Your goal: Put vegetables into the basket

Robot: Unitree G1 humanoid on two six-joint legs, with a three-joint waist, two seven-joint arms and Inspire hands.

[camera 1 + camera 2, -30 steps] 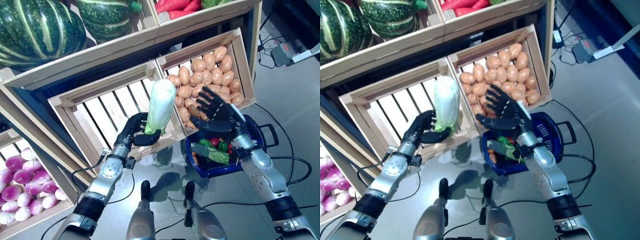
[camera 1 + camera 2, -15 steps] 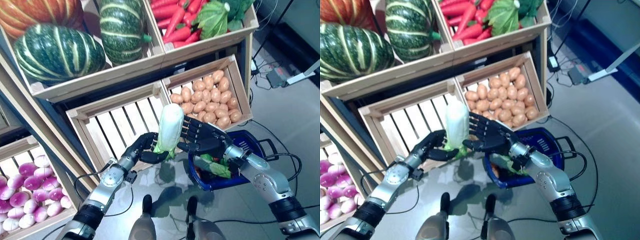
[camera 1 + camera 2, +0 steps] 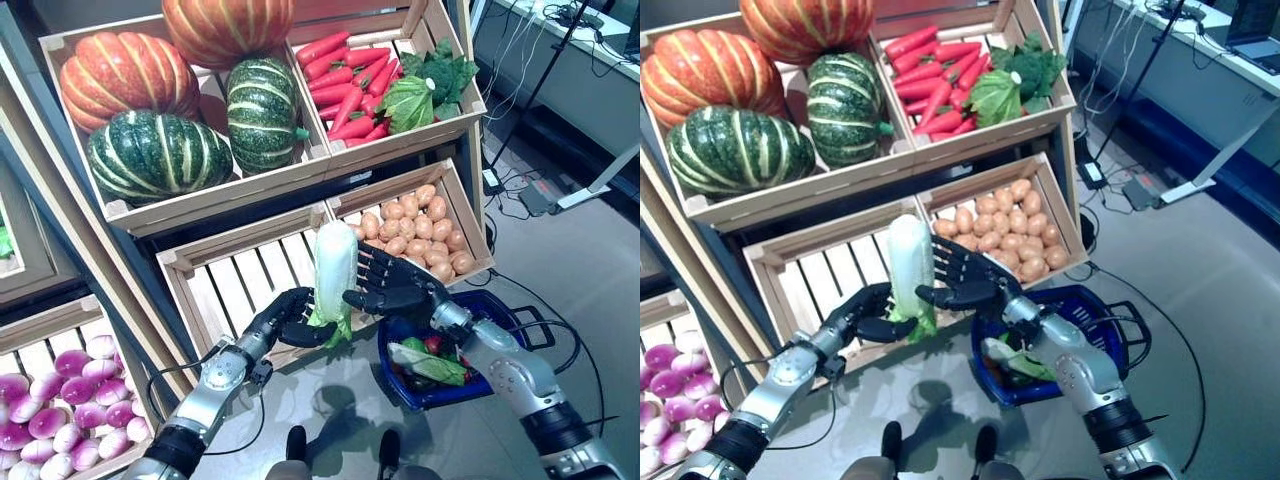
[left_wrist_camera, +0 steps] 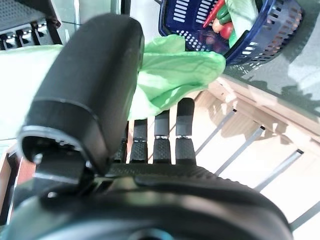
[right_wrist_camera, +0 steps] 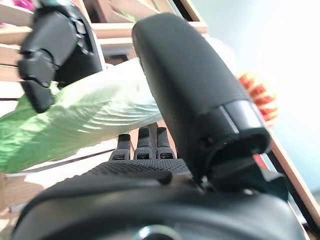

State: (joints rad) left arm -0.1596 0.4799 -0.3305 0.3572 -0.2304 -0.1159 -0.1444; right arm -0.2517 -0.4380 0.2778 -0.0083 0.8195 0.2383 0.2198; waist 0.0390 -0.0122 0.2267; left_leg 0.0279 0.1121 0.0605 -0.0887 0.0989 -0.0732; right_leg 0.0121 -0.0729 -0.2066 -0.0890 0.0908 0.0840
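The left hand (image 3: 285, 318) curls around the leafy base of an upright cabbage (image 3: 334, 268), held in front of the slatted crate (image 3: 235, 275). The right hand (image 3: 392, 285), fingers spread wide, touches the cabbage from 3 o'clock. The blue basket (image 3: 498, 358) sits at 4 o'clock, holding vegetables.

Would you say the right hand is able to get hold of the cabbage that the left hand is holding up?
Probably yes. The right hand is open right beside the cabbage, nothing between them. The left hand grips only its leafy lower end, leaving the pale upper part free.
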